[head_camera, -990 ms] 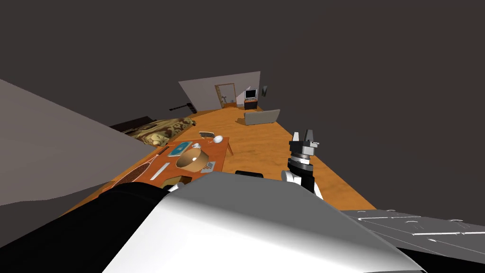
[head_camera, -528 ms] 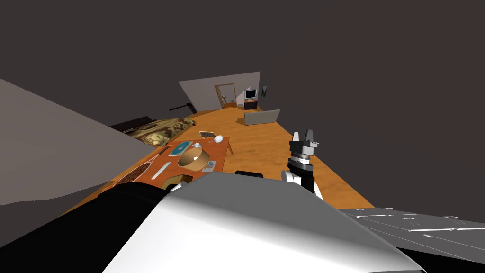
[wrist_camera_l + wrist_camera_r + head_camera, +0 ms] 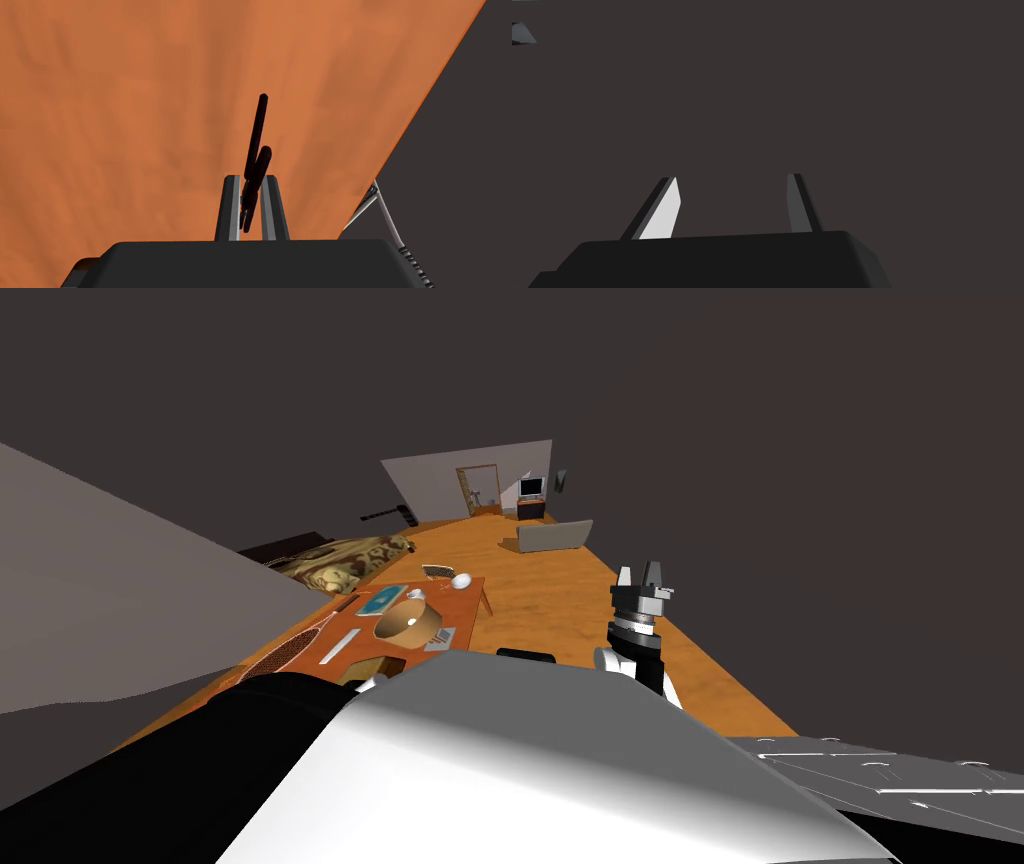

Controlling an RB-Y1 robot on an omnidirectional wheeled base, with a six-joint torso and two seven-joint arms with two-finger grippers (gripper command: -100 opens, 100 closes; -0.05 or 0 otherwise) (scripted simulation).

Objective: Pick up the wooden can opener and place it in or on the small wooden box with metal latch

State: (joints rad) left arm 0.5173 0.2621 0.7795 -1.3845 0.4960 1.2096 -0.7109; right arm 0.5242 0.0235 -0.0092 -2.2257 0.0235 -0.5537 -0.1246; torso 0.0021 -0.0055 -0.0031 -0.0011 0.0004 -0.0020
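Left gripper [image 3: 250, 178] around dark can opener [image 3: 256, 130]

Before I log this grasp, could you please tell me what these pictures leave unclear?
Box: head view, too small to show any latch.
White thing on the table: head view, too small to name.

One orange table [image 3: 463, 604] carries one round bowl [image 3: 405, 623], one racket [image 3: 290, 650], one blue book [image 3: 381, 601] and, perhaps, one box [image 3: 372, 668]. Farther off stand one grey sofa [image 3: 553, 534], one television [image 3: 530, 487] and one doorway [image 3: 477, 489]. One dark can opener [image 3: 255, 165].
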